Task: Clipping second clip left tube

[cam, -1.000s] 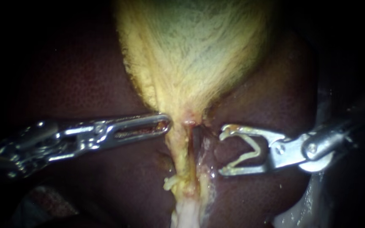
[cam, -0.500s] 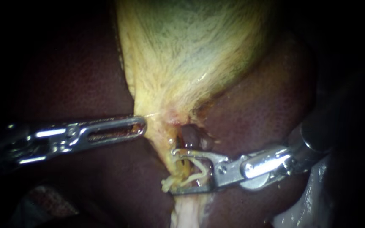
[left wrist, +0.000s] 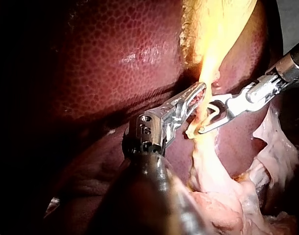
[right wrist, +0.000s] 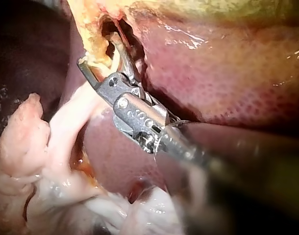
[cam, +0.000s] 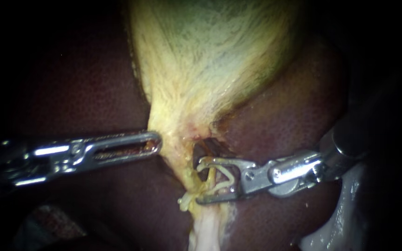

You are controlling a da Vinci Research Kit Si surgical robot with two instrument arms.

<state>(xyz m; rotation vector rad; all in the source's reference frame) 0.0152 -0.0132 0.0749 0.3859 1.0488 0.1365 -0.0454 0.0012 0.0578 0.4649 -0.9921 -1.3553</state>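
Darkness surrounds the field in the endoscope view; in the left wrist view a grey surface (left wrist: 292, 19) shows past the liver (left wrist: 115, 58). Dark red-brown, finely mottled and wet, the liver forms the bed under both instruments. Upon it lies the gallbladder (cam: 210, 60), pale yellow-green and fibrous, narrowing toward both sets of jaws.

At the narrowing, the left instrument (cam: 154, 142) has its slotted jaws closed, and their tips pinch the gallbladder's edge. Opposite it, the right instrument (cam: 197, 182) holds a pale V-shaped clip (cam: 229, 178) between its parted jaws, one leg lying along each jaw, the legs spread.

Between the two instruments runs the left tube (cam: 189, 179), a yellow stalk. It lies at the tips of the right instrument's jaws and partly between them, well short of the clip's bend. A dark strand (cam: 206, 149) sits just beside the jaw nearer the gallbladder. Past the other jaw the stalk continues as white tissue (cam: 205, 230), glistening and ragged, and it spreads beneath the right instrument's shaft in the right wrist view.
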